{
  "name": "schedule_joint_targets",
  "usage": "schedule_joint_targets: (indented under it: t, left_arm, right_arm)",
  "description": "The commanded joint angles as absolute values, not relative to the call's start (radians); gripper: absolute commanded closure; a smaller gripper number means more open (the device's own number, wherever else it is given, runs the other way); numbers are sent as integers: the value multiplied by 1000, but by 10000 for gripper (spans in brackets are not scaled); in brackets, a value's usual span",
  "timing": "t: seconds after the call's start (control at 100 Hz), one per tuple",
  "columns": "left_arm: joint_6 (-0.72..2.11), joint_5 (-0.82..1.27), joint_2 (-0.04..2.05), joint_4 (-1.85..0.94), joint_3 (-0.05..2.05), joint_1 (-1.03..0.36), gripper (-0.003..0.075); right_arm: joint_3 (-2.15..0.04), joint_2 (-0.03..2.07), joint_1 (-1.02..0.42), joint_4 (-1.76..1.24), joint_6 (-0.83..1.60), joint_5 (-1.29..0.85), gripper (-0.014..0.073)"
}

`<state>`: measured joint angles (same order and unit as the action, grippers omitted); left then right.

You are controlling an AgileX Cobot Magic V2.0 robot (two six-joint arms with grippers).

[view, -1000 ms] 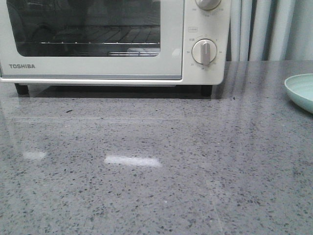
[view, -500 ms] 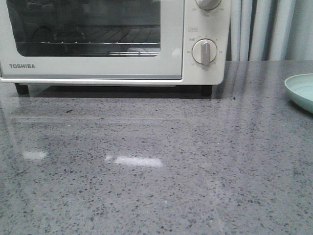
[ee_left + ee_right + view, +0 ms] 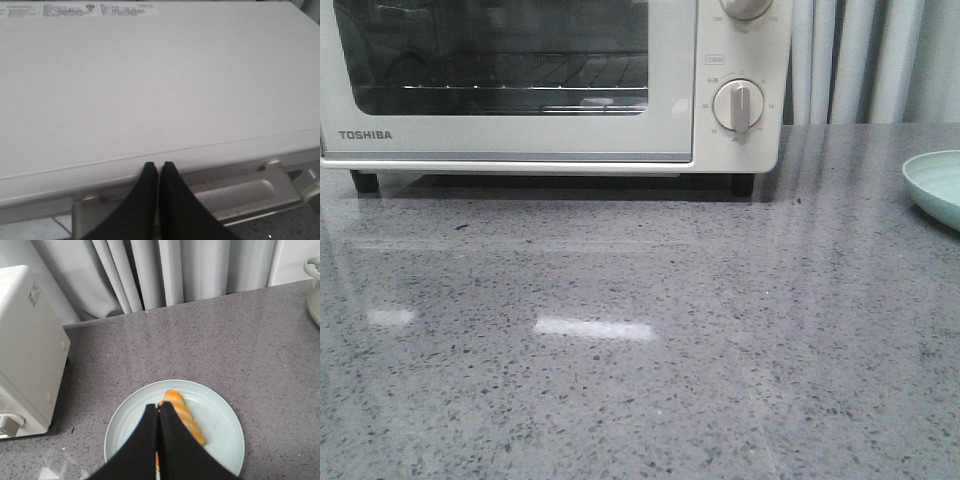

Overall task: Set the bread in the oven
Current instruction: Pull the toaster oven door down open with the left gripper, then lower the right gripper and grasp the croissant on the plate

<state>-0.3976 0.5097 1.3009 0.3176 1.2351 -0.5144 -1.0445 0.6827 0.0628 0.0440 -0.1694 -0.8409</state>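
Observation:
The cream-white TOSHIBA oven [image 3: 520,130] stands at the back left of the grey counter, its glass door closed with the wire rack visible behind it. In the left wrist view my left gripper [image 3: 158,165] is shut with nothing in it, hovering over the oven's flat top [image 3: 150,85] just above the door handle [image 3: 240,192]. In the right wrist view the golden-orange striped bread [image 3: 184,415] lies on a pale green plate [image 3: 220,420]. My right gripper [image 3: 158,406] is shut and empty, held above the bread and hiding part of it.
The plate's rim [image 3: 932,185] shows at the right edge of the front view. Grey curtains [image 3: 165,270] hang behind the counter. A pale green vessel [image 3: 314,285] sits at the counter's far corner. The oven's side [image 3: 25,340] lies near the plate.
Reflections in the oven door glass and on the counter shift slightly. Neither arm appears in the front view.

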Motion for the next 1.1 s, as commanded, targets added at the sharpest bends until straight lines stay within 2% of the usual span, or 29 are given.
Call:
schedule_joint_targets:
  t: [0.0,0.33,0.52,0.87,1.09]
  left_arm:
    - [-407,462,1293,296,1275,-522,741]
    - [-398,619,1293,298,1210,-522,741]
    - [-398,535,1207,265,1050,-533,741]
    - [-398,517,838,146,761,-546,741]
    - [-396,520,546,114,714,-546,741]
  right_arm:
    - [-1079,689,45,56,-156,-772,669]
    - [-1079,689,17,58,-156,-769,669]
    - [-1079,689,6,58,-156,-769,669]
    - [-1079,689,6,60,-156,-784,669]
    - [-1079,723,6,64,-105,-902,648]
